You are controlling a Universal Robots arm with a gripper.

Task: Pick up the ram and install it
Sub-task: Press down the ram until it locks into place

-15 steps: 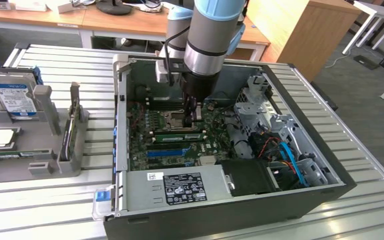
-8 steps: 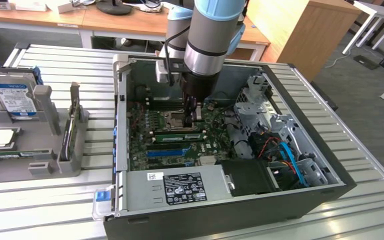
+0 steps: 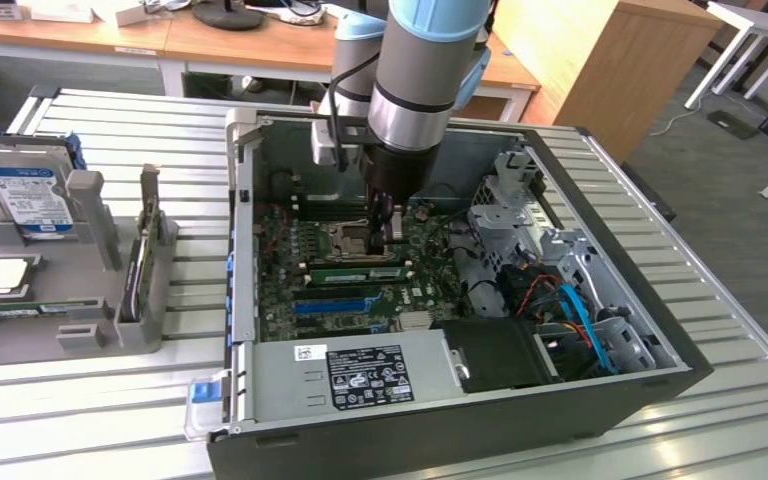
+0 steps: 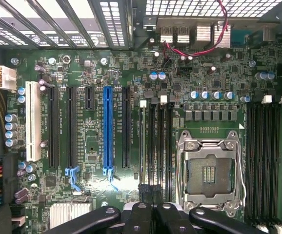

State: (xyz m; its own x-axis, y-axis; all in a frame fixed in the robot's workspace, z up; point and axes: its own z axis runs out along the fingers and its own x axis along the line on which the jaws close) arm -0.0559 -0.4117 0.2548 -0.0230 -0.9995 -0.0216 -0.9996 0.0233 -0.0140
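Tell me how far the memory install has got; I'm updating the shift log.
Done: the ram already lies along the slots beside the processor socket, inside the computer case. In hand: the shut gripper sits right over its end. Left: whether it is fully clicked in cannot be told.

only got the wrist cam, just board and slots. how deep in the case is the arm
Observer: It reaches straight down into the open case; the gripper sits low over the board beside the CPU socket.
Operator: any ram near it
Observer: A green ram stands in a slot right at the gripper's tip; I can't tell whether they touch.
Operator: whats outside the case
Observer: A grey holder on the exterior view's left, with a hard drive standing upright in it.
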